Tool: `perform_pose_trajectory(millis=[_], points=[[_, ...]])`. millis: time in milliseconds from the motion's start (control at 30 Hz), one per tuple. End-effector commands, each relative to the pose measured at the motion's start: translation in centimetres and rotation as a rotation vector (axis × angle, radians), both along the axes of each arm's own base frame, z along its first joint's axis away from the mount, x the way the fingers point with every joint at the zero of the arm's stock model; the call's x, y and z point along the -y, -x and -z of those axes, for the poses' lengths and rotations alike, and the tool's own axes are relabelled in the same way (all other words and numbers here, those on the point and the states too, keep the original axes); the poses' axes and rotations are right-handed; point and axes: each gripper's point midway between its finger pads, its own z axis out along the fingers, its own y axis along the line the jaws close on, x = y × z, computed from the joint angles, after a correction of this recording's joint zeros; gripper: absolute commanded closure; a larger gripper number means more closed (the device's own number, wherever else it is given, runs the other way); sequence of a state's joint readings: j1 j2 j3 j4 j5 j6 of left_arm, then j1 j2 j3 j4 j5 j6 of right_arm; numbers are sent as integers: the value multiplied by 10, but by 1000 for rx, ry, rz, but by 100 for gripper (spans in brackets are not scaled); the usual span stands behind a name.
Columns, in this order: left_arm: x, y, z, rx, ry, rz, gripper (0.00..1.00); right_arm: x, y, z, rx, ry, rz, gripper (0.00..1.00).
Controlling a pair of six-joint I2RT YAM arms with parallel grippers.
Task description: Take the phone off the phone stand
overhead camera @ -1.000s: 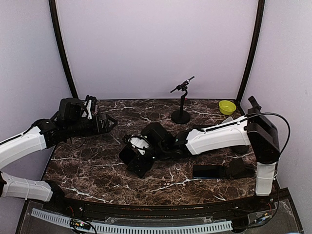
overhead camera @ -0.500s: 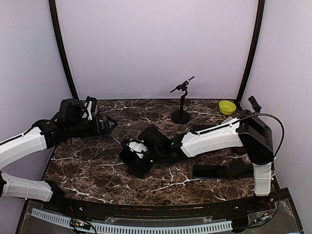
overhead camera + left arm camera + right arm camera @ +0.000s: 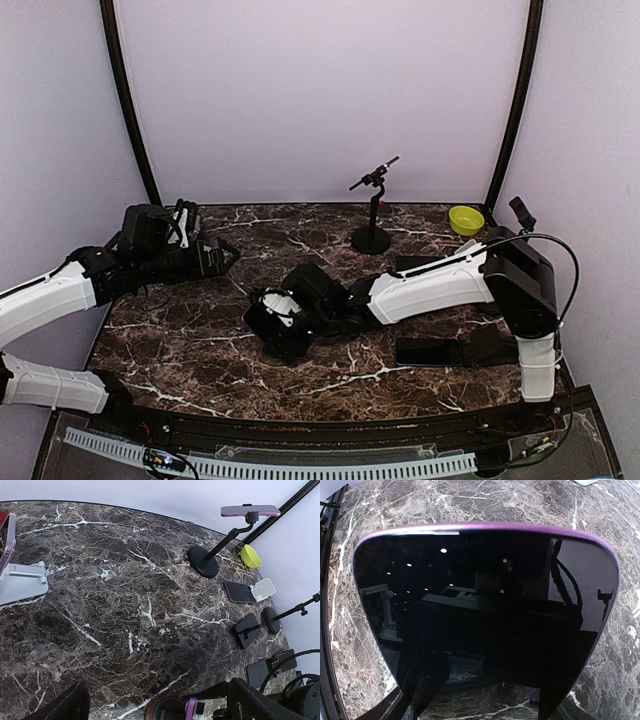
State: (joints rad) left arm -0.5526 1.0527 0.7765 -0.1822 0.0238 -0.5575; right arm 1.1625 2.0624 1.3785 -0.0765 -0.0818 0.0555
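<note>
My right gripper (image 3: 275,322) reaches left across the table and is shut on a dark phone with a purple rim (image 3: 485,605), which fills the right wrist view, a finger (image 3: 420,690) on either side of it. In the left wrist view the phone's purple edge (image 3: 190,710) shows just above the phone stand's round base (image 3: 162,707). I cannot tell if the phone still touches the stand. My left gripper (image 3: 222,255) is open and empty at the left, its fingers (image 3: 67,705) wide apart.
A tall arm stand (image 3: 372,215) holding another phone (image 3: 250,511) stands at the back, with a yellow bowl (image 3: 466,219) to its right. More stands and phones lie along the right side (image 3: 247,630). A silver stand (image 3: 22,580) sits at the far left.
My right arm has lowered slightly and now has the phone in its grip. The left arm has barely moved.
</note>
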Motion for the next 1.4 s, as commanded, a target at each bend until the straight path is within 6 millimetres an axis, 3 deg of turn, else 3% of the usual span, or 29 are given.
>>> perform_pose_trajectory(millis=[0,567,733,933,1067,1233,1367], points=[[-8,3,-2,5,-18,-18,1,-9,1,-21,27,-54,-17,33],[-12,1,-5,1,-51,-30,5,-11,7,-80,70,-214,-50,41],[-13,3,-3,-5,-60,-26,5,-10,7,-106,84,-281,-45,42],[-6,10,0,-29,-94,50,12,8,1,-132,83,-334,-14,43],[9,18,10,-84,-97,156,22,25,-6,-140,75,-352,17,43],[31,31,30,-187,-58,287,36,45,-15,-149,87,-361,57,44],[43,38,42,-249,-20,352,42,62,-20,-139,82,-334,87,44]])
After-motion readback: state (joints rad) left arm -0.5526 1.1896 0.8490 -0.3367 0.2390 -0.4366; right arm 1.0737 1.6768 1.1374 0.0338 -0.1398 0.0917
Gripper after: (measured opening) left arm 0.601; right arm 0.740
